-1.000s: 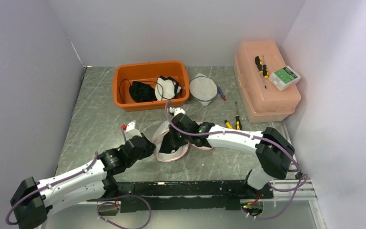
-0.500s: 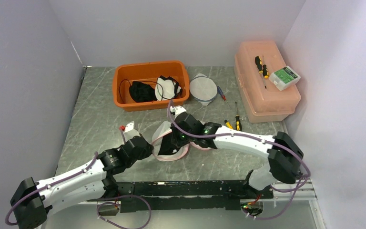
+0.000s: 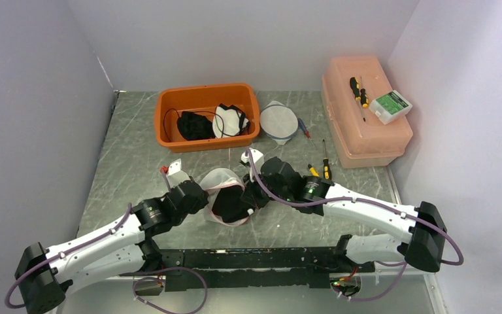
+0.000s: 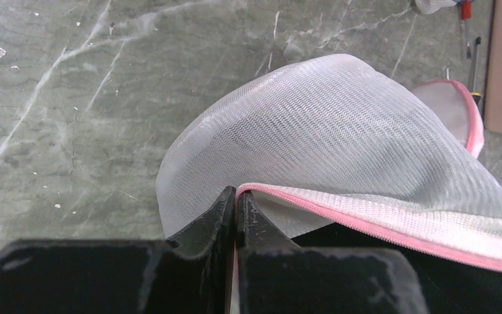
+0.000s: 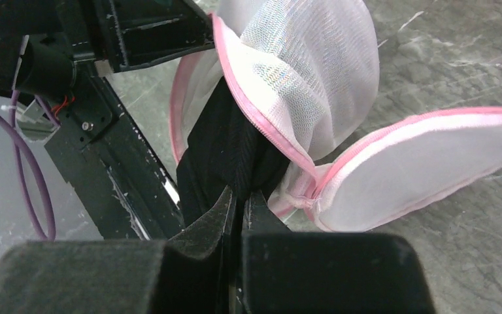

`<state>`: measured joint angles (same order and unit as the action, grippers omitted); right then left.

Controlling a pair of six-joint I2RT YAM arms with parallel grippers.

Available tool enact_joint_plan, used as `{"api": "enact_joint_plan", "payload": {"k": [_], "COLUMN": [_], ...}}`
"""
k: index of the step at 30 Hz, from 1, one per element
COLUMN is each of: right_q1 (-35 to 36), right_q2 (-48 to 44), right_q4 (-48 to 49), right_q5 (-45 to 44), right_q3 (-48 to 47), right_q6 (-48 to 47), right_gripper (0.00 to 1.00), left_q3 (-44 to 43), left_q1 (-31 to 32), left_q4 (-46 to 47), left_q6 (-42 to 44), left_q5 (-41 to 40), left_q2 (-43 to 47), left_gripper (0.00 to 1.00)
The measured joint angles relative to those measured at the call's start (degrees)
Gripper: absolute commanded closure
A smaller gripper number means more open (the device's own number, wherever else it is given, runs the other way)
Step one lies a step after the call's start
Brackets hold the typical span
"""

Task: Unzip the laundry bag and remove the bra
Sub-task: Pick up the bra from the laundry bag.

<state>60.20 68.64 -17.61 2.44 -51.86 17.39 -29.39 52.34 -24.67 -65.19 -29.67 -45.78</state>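
The white mesh laundry bag (image 3: 221, 180) with pink zipper trim lies open at the table's near middle. In the left wrist view its dome (image 4: 340, 137) fills the frame, and my left gripper (image 4: 236, 193) is shut on the pink rim. A black bra (image 3: 230, 203) hangs half out of the bag's mouth. In the right wrist view the black bra (image 5: 225, 147) comes out between the bag's flaps (image 5: 307, 78), and my right gripper (image 5: 240, 196) is shut on its fabric. From above, my right gripper (image 3: 253, 195) is at the bag's right side and my left gripper (image 3: 204, 196) at its left.
An orange bin (image 3: 206, 97) with black and white garments stands behind the bag. A round mesh pouch (image 3: 278, 122) lies beside it. Screwdrivers (image 3: 325, 167) lie to the right, near a pink lidded box (image 3: 363, 118) carrying tools and a small green-white box (image 3: 390, 105).
My right gripper closed on the black bra and drew upward, pulling the bra partly out of the bag. The left gripper stayed on the rim and the bag spread open.
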Motion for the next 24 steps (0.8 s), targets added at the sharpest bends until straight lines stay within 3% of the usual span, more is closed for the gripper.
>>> {"api": "enact_joint_plan", "payload": {"k": [12, 24], "right_q1": [0.39, 1.29], "right_q2": [7.32, 1.70], "right_q4": [-2.54, -5.40], "right_q5": [2.82, 8.20], "right_q3": [-0.07, -3.43], "right_q6": [-3.78, -5.75], "right_gripper": [1.00, 1.00], "left_q3": [-4.83, -5.42], "left_q1": [0.00, -1.18], "left_q4": [0.22, -0.15], "left_q6": [1.53, 2.38], "left_q5": [-0.22, -1.68], "left_q2": [-1.70, -3.23], "left_gripper": [0.90, 0.90]}}
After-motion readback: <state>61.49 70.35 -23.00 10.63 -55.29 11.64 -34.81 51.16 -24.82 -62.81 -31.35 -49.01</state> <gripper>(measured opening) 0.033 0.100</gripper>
